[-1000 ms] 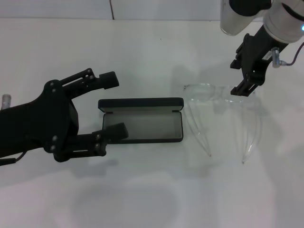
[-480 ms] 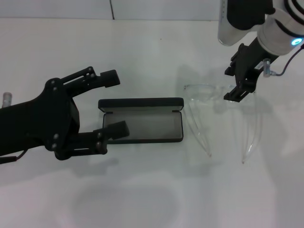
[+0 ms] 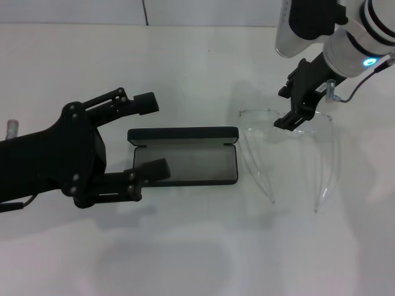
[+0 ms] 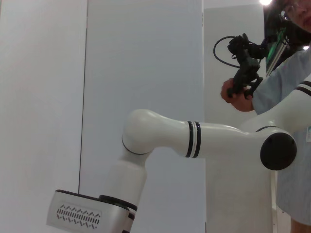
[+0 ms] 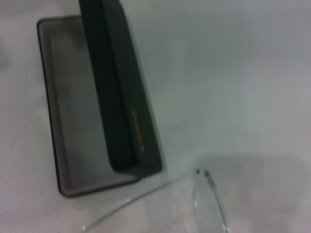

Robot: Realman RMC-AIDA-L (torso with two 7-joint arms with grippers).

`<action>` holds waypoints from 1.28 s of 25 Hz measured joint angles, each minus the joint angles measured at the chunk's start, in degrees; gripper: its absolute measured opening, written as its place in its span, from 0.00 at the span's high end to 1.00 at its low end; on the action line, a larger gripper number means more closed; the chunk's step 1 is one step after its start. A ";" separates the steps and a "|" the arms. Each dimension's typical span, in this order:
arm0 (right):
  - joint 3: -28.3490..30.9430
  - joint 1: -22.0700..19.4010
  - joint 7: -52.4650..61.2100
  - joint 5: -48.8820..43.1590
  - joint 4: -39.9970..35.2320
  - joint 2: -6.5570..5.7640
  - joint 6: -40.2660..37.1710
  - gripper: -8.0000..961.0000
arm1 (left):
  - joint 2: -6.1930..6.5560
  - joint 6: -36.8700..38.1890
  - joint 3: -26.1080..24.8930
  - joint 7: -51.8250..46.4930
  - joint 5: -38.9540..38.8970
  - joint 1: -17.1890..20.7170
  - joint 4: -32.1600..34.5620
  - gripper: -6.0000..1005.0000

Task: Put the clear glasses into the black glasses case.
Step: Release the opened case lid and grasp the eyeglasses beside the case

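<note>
Nearing clear glasses (leftward): right end effector

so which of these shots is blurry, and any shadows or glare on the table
Right wrist view: soft and out of focus, black glasses case and clear glasses smeared. Head view: sharp, faint grey shadows on the white table beside the glasses and under the left tool; no strong glare. Left wrist view: sharp, arm, wall and a person.

We see a plain white table under soft, even light. Along its far edge runs a white wall with one vertical seam.
</note>
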 joint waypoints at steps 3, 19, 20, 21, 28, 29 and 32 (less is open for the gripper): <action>-0.11 0.12 -0.05 0.81 0.96 -0.09 0.68 0.33 | 0.00 0.00 0.00 0.00 0.08 0.00 0.00 0.14; -0.32 -0.09 -0.03 0.11 3.49 -0.12 2.83 0.37 | -0.05 0.01 0.00 0.00 0.73 -0.45 -0.70 0.14; -0.40 -0.16 -0.01 0.12 3.60 -0.04 3.02 0.37 | -0.06 0.01 0.00 0.00 0.76 -0.46 -0.70 0.14; -0.46 -0.16 0.00 0.12 3.71 -0.03 3.10 0.38 | -0.06 0.01 0.00 0.00 0.78 -0.46 -0.71 0.14; -0.49 -0.13 0.01 0.23 4.26 -0.08 3.34 0.46 | -0.09 0.01 0.00 0.00 0.83 -0.47 -0.96 0.14; -0.50 -0.14 0.01 0.12 4.28 -0.07 3.39 0.47 | -0.09 0.01 0.00 0.00 0.82 -0.55 -1.09 0.14; -0.53 -0.16 0.00 -0.04 4.35 -0.02 3.74 0.49 | -0.09 0.01 0.00 0.00 0.83 -0.77 -1.36 0.14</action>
